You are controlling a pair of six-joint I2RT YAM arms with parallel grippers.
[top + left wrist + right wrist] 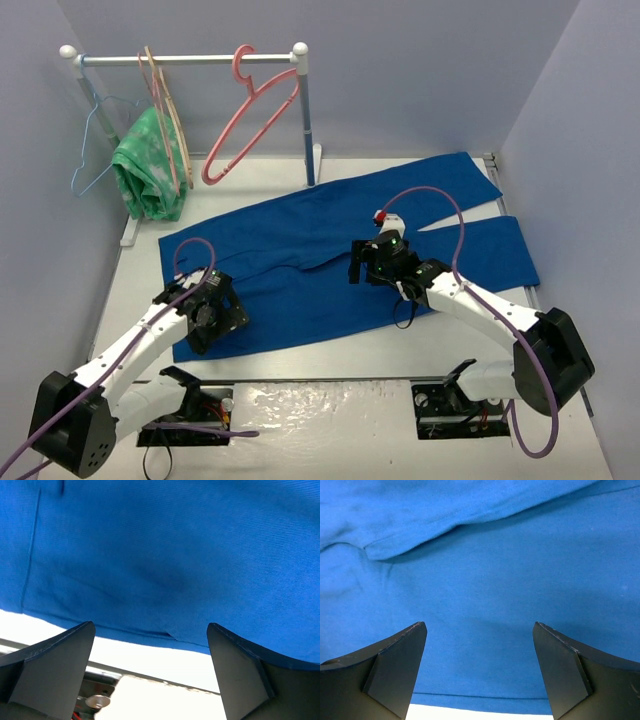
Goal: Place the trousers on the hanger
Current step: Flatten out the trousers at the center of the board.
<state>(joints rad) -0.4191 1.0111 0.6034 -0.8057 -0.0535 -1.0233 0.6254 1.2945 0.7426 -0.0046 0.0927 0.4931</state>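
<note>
I am looking down on the large royal-blue soft cloth trousers (300,250), which are lying flat across the middle of the white table (130,290), waist end toward the left of the frame and the two long legs fanning out toward the upper right and right. I am holding my left gripper (215,312) over the lower left corner of the cloth, near its near hem; in the left wrist view its two dark fingers (55,665) are standing well apart with nothing between them, blue fabric filling the upper frame and the pale table edge showing below. I am holding my right gripper (366,262) over the centre of the trousers, close to where the legs are parting; in the right wrist view its fingers (395,665) are likewise spread wide and released, with a folded edge of the cloth crossing the upper left and a hem running along the bottom. Whether either gripper is touching the fabric, I cannot tell. The pink plastic triangular hanger (250,115) is hanging by its curled hook from the white rail (200,59) at the upper centre, apart from the trousers. Further left on the rail, a beige hanger (178,120), a green patterned cloth (148,170) and a thin light-blue wire hanger (92,150) are hanging.
</note>
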